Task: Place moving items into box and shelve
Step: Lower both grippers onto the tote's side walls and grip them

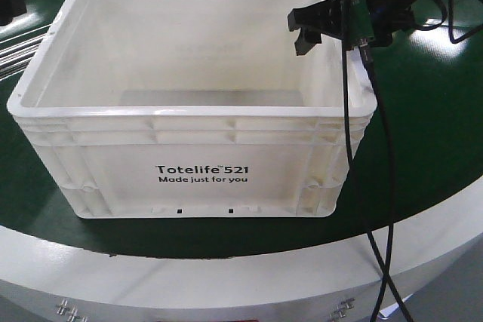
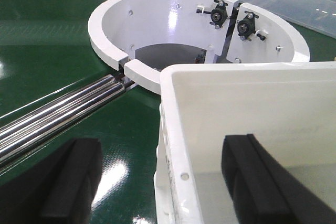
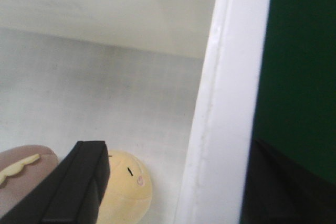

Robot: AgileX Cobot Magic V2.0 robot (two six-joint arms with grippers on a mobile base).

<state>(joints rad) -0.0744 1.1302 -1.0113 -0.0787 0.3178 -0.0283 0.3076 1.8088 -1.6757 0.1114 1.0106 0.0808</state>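
Green table point(image 1: 438, 126): box point(image 1: 204, 164) (balls point(image 3: 126, 184) inside, seemingly)

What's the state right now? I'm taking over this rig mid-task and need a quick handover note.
Left gripper: open, fingers still short of the left wall of the box.
Right gripper: open, fingers straddling the right wall.
Yellow ball and pink ball lie on the box floor near the right wall.
Done: both items are in the box.
Left: close on both walls, lift the box, shelve it.
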